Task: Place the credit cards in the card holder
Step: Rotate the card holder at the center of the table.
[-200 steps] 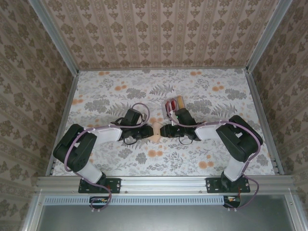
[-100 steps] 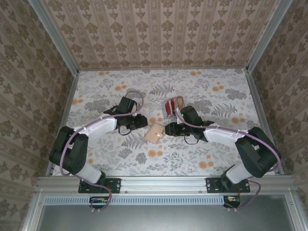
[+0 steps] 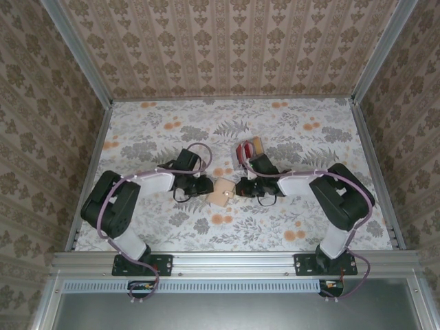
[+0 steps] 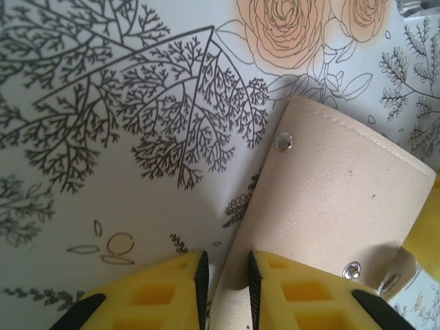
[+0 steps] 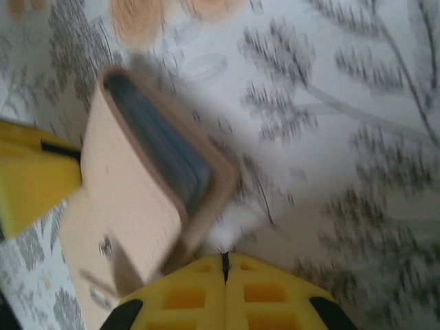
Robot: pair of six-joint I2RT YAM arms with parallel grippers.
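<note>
Holder point(image 3: 221, 192) opening is, as we are judging it, the step in hand. The holder is lying on the bench point(image 3: 309, 130) with a tool at each side. The left tool point(image 4: 225, 260) is reaching in from the holder's left. Its jaws are standing narrow, with the holder's near edge running down between the yellow pads. We are reading that as a pinch on the flap, most likely to pin the holder so it is not sliding on the patterned bench.

The right tool point(image 5: 225, 261) is sitting at the holder's right, its pads pressed flat together with nothing between them. Its tip is lying just beside the holder's gaping corner, where the blue lining point(image 5: 165, 148) is showing. Whether it is touching, we cannot tell through the blur. We are guessing the shut tip is serving as a thin wedge for prying the mouth wider.

The cards point(image 3: 247, 149), red and tan, are lying in a small fan behind the holder and a little to its right, near it but apart, so they are not yet going in. We are expecting the mouth to need holding open first. Thin flat cards are probably going to be awkward to lift.
</note>
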